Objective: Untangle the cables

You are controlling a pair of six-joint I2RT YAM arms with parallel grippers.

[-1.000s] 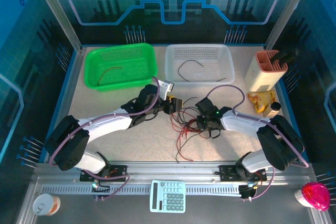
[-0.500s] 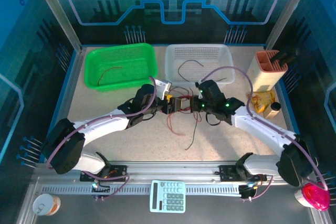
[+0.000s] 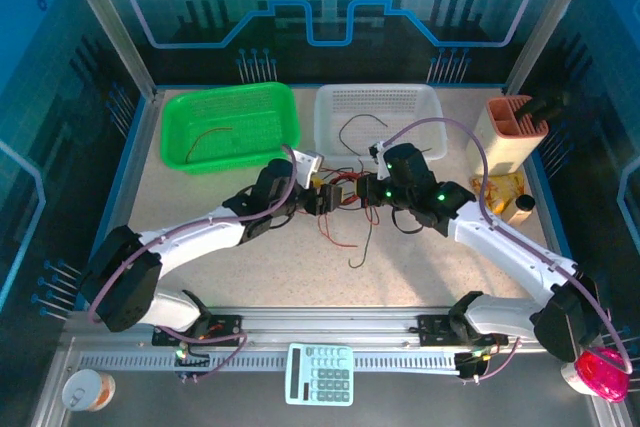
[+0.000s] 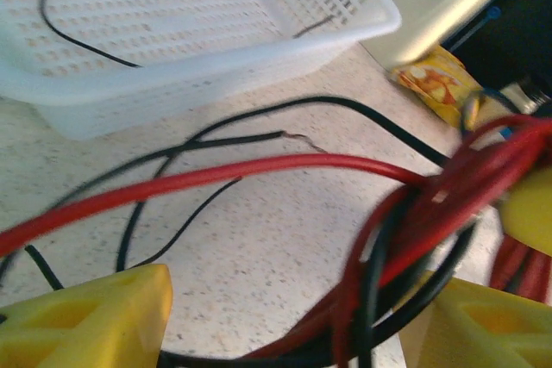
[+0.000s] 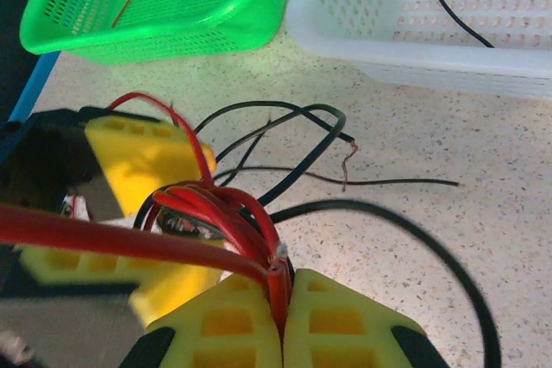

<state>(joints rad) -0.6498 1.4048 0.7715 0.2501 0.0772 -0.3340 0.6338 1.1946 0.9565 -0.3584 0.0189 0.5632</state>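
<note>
The cables [image 3: 345, 194], a tangle of thin red and black wires, hang between the two grippers at mid-table, with loose ends trailing toward the near side [image 3: 356, 252]. My right gripper [image 3: 368, 192] is shut on several red wires; in the right wrist view its yellow fingertips [image 5: 285, 303] pinch the red strands [image 5: 233, 213]. My left gripper [image 3: 325, 197] stands open, its yellow fingers [image 4: 86, 321] wide apart. The red and black bundle [image 4: 431, 204] loops through that gap, close to the right finger [image 4: 483, 329]. Black wires [image 4: 216, 140] lie on the table beyond.
A green basket [image 3: 230, 162] at the back left holds one red wire [image 3: 210, 135]. A white basket [image 3: 380, 153] beside it holds two black wires [image 3: 360, 127]. A peach holder [image 3: 505, 132] and a snack bag [image 3: 498, 190] stand at the right. A calculator [image 3: 320, 374] lies on the front rail.
My right gripper has swung away from the near side and leftward, carrying red wires up beside the left gripper. The tangle has lifted and drawn together; its loose ends have shifted toward the far side.
</note>
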